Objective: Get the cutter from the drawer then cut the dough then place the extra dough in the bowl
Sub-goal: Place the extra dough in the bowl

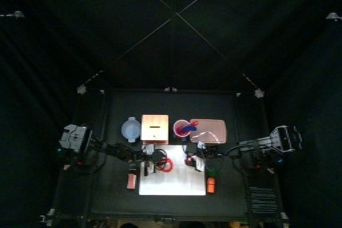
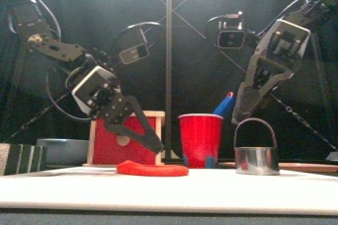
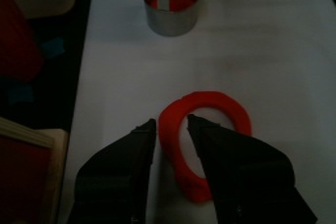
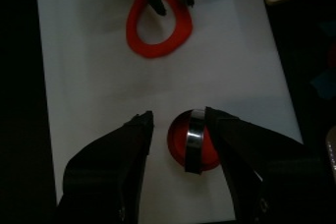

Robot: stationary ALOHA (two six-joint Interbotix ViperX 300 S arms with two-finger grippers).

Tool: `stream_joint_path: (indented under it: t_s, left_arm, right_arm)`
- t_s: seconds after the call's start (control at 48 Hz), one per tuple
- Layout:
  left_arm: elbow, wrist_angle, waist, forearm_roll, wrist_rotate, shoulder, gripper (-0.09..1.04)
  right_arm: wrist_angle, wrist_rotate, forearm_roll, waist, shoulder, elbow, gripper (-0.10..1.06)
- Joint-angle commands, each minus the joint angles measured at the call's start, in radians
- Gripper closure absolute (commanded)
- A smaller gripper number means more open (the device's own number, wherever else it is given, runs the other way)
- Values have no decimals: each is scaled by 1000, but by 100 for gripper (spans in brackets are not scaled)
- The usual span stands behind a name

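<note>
A red dough ring [image 2: 152, 169] [image 3: 217, 130] lies flat on the white board [image 2: 172, 185]. My left gripper [image 2: 145, 140] [image 3: 174, 135] reaches down to the ring's edge, and its jaws stand close together with the ring's strip pinched between them. The round metal cutter [image 2: 256, 159] [image 4: 192, 141] stands on the board to the right, its wire handle upright and a red dough disc inside it. My right gripper [image 2: 243, 115] [image 4: 182, 120] hangs just above the cutter with its jaws wide apart on either side of the handle. The ring [image 4: 157, 24] shows beyond it.
Behind the board stand the wooden box with its red drawer front [image 2: 117, 140], the blue-grey bowl [image 2: 59, 151] at the left, and a red cup [image 2: 201, 138] holding a blue knife [image 2: 224, 102]. A pink tray [image 1: 214, 130] lies at the back right.
</note>
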Motion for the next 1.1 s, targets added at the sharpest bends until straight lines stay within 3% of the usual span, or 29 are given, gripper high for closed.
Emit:
stream_joint_path:
  t_s: [0.021,1.104]
  left_arm:
    - [-52,66,18,11,25,-2,20]
    - [-81,213,55,31,51,35,20]
  right_arm:
    - [-8,0,8,5,-11,-20,14]
    - [-15,0,38,17,-11,-17,14]
